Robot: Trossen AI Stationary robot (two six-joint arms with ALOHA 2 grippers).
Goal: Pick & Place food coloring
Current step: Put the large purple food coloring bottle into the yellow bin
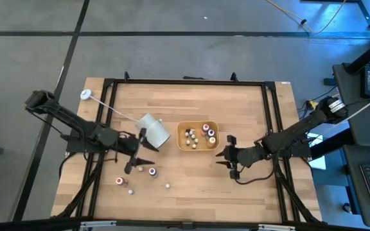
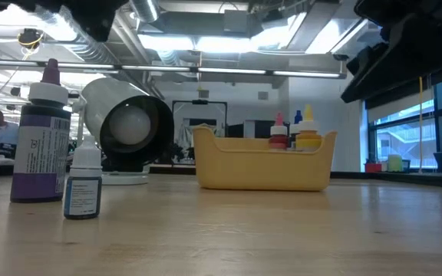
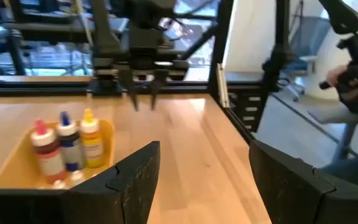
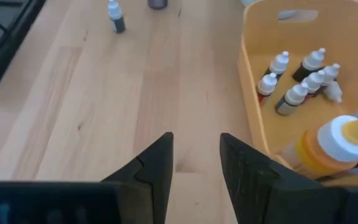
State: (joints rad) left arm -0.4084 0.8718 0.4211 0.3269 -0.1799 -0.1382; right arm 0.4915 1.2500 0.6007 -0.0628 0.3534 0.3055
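The food coloring is many tiny bottles. Several stand or lie in the orange tray (image 1: pixel 198 146), among them small white-capped ones (image 4: pixel 294 81) and three taller ones (image 3: pixel 67 146). A few more stand loose on the wood: one (image 1: pixel 153 171) near my left gripper, a purple one (image 2: pixel 43 138) and a blue-labelled one (image 2: pixel 83 182). My left gripper (image 1: pixel 140 154) hovers open left of the tray, beside the white lamp (image 1: pixel 153 130). My right gripper (image 1: pixel 225 156) hovers open just right of the tray, with only bare wood between its fingers (image 4: pixel 156 165).
The white lamp stands with its head turned sideways, its mouth showing dark in the low view (image 2: pixel 133 126). A black frame (image 1: pixel 185 82) runs around the table. A white cord with a round end (image 1: pixel 86 95) lies at the far left. Bare wood lies along the near edge (image 1: pixel 198 199).
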